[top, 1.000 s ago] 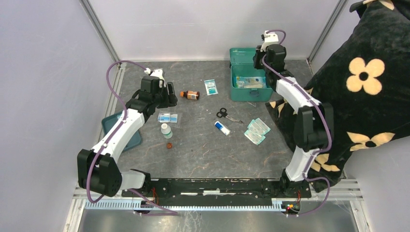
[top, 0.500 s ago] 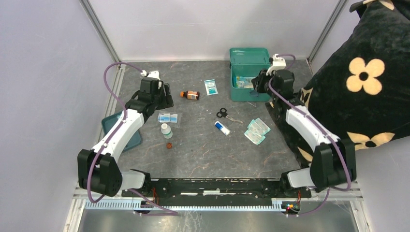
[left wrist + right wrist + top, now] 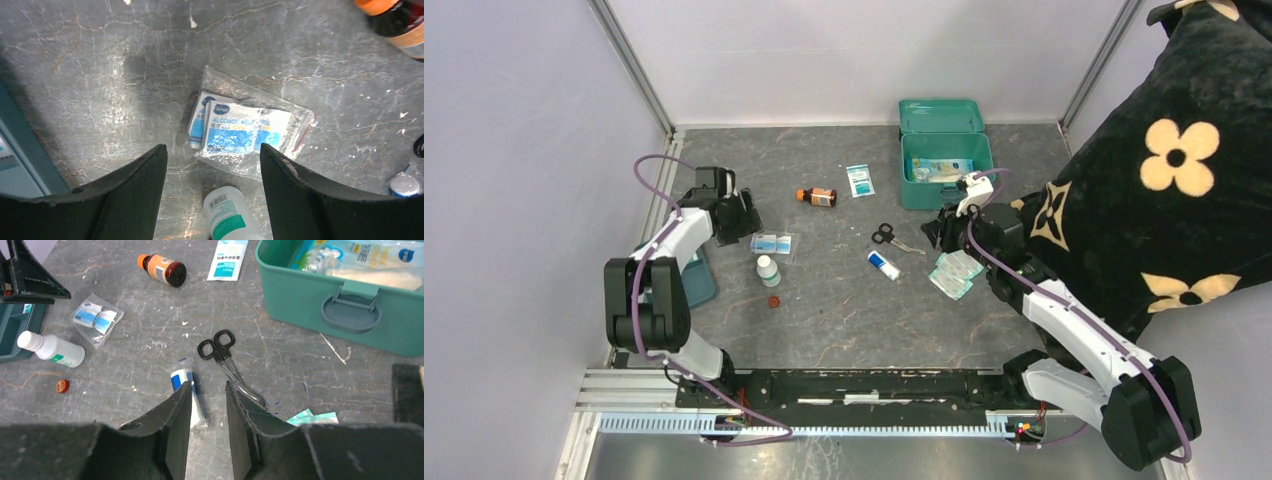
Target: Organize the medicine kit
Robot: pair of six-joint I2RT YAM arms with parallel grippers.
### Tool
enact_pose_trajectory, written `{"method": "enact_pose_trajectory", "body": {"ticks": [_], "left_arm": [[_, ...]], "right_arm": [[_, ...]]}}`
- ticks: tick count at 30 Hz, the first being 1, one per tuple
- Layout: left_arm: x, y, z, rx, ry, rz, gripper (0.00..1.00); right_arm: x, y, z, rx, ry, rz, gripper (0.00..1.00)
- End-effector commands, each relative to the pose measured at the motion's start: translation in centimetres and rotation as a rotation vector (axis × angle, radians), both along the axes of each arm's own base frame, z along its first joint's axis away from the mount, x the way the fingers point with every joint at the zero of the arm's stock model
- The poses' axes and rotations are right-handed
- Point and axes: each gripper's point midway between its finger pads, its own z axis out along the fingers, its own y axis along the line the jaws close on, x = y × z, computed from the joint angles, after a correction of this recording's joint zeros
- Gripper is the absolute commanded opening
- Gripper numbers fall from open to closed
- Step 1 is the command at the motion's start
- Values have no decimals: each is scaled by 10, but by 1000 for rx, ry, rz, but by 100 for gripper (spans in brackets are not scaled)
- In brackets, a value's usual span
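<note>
While left end effector (image 3: 212, 150) hangs wide open and empty over alcohol-wipe bag (image 3: 250, 132), likely step is bag pickup. Centre jaws on bag, drop straight, pinch plastic against bench, avoid white bottle (image 3: 227, 215) just beside. Right end effector (image 3: 207, 386) partly open, empty, above tube (image 3: 180, 379) near scissors (image 3: 220, 352). Medicine kit (image 3: 940, 196) at bench far edge, right of centre, lid up.

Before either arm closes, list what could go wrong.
The left pincer hangs open over the bag of alcohol wipes; the white bottle stands beside it and could tip over if bumped. The right pincer, part open, points between the tube and scissors; it could nudge one while taking the other.
</note>
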Motion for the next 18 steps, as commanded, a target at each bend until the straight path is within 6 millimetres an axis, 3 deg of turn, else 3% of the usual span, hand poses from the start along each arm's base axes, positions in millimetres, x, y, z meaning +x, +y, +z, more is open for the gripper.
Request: {"method": "enact_pose_trajectory", "body": {"ticks": [1, 18], "left_arm": [[8, -1, -4, -88, 10, -9, 74], [5, 0, -52, -87, 143, -57, 61]], "right_arm": [[-12, 5, 2, 30, -13, 37, 37], [-38, 9, -4, 75, -24, 116, 37]]}}
